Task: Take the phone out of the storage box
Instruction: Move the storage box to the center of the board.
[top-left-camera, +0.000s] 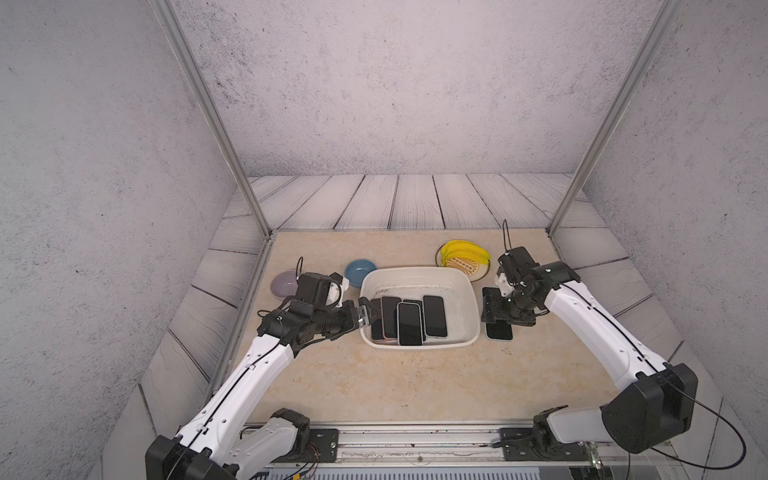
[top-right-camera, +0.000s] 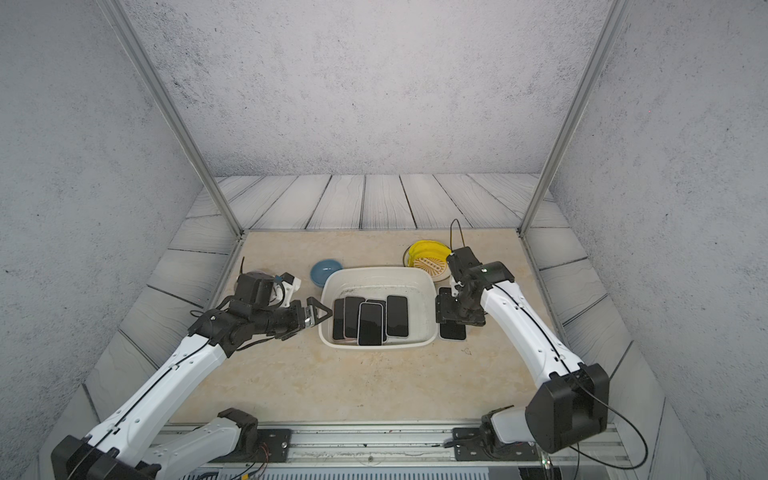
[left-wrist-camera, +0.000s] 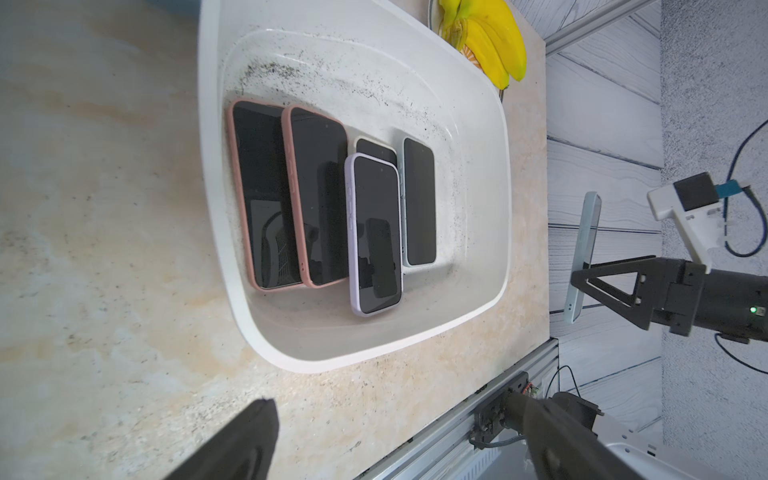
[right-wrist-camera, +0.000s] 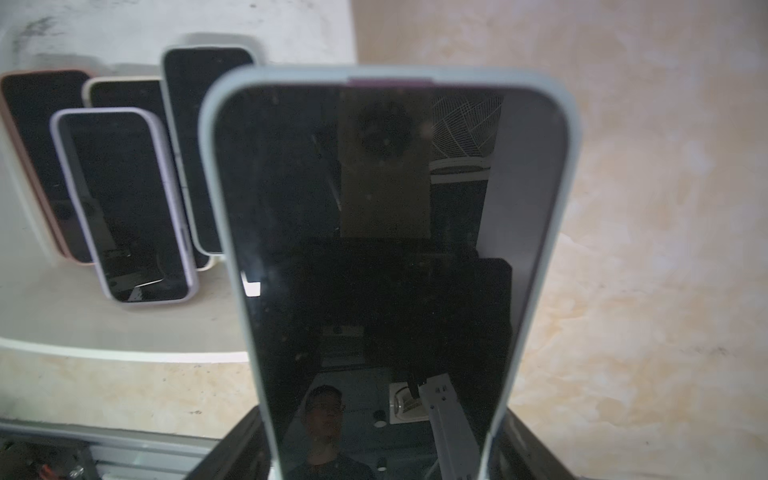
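From my station I see the right arm (top-left-camera: 602, 328) reaching in beside the storage box (top-left-camera: 457, 291), its jaws clamped on the phone (right-wrist-camera: 382, 249), a handset in a pale blue-grey case with its dark screen facing up. That phone is outside the box, just beside its right wall and over the surface (top-left-camera: 415, 382). In both top views its near and far ends poke out from under the jaws, and I cannot tell whether it touches the surface. The left arm (top-left-camera: 249, 374) sits at the box's left rim with its jaws spread wide and gripping nothing. Five other phones (left-wrist-camera: 376, 232) lie overlapping inside the box: two in pink cases, a lilac one on top of a cream one, and a pale one beside them. Dark specks dot the box floor. Behind the box sit a blue bowl (top-left-camera: 359, 272), a lilac bowl (top-left-camera: 284, 282) and bananas (top-left-camera: 459, 251) on a plate.
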